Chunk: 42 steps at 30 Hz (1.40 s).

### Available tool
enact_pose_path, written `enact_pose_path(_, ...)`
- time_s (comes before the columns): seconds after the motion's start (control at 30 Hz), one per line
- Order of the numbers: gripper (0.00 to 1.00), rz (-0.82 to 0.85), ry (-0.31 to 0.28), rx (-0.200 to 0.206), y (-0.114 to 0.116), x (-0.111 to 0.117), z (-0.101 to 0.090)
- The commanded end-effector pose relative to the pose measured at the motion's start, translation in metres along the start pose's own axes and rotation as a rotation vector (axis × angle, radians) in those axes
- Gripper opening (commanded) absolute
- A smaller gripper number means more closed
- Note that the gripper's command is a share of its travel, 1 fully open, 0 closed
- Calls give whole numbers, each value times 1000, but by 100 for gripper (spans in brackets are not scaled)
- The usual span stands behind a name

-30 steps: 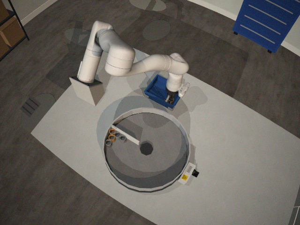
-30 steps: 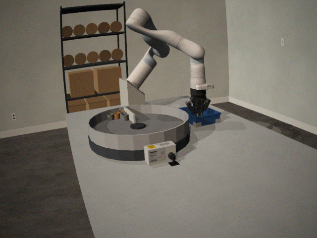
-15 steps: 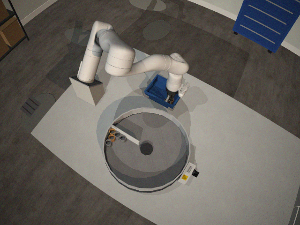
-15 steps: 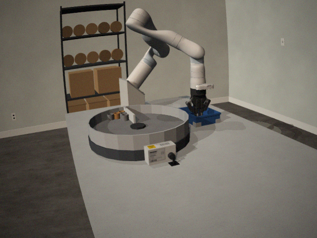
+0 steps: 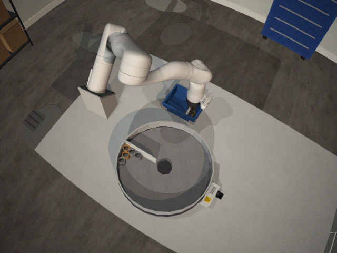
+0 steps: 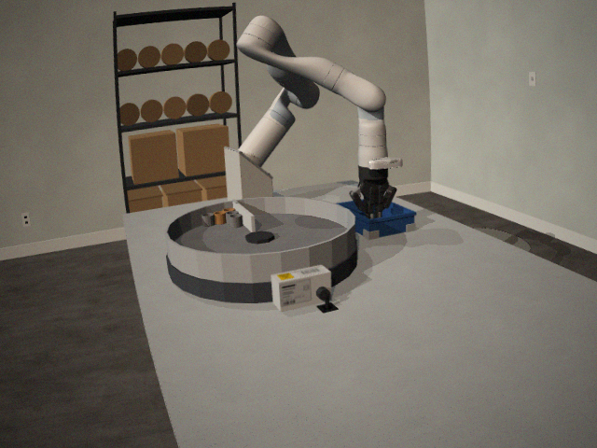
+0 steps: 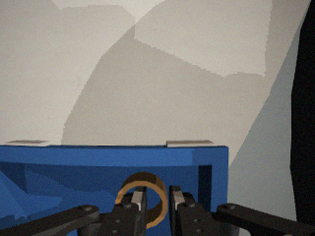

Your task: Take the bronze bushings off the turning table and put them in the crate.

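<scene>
My gripper (image 5: 190,112) (image 6: 375,214) (image 7: 157,200) reaches down into the blue crate (image 5: 174,100) (image 6: 393,224) (image 7: 66,171), near its right end. Its fingers stand slightly apart. In the wrist view a bronze bushing (image 7: 125,192) sits in the crate right at the fingertips, its wall in the narrow gap between them. On the turning table (image 5: 209,152) (image 6: 260,262) two bronze bushings (image 5: 126,147) (image 5: 125,155) (image 6: 219,217) stand in a cluster with three steel bushings (image 5: 121,160) (image 5: 138,156) (image 6: 234,219), against a white divider bar (image 5: 141,152) at the left side.
The arm's pedestal (image 5: 98,100) stands left of the crate. A white control box (image 5: 210,194) (image 6: 299,287) sits at the table's front rim. A shelf rack (image 6: 175,105) with boxes stands at the back, and a blue cabinet (image 5: 299,24) far right.
</scene>
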State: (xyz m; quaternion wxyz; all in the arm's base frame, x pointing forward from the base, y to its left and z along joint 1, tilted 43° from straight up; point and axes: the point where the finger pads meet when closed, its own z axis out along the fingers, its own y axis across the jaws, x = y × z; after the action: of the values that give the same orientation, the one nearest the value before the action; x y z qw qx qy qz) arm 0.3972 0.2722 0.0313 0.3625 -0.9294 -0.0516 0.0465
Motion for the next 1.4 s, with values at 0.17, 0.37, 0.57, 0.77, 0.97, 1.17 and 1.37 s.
enact_pose_path(0.17,16,0,2,0,0,1,-1)
enact_pose_path(0.37,16,0,2,0,0,1,-1)
enact_pose_path(0.57,16,0,2,0,0,1,-1)
enact_pose_path(0.77,16,0,2,0,0,1,-1)
enact_pose_path(0.97,16,0,2,0,0,1,-1)
enact_pose_path(1.17,16,0,2,0,0,1,-1)
enact_pose_path(1.37,16,0,2,0,0,1,-5)
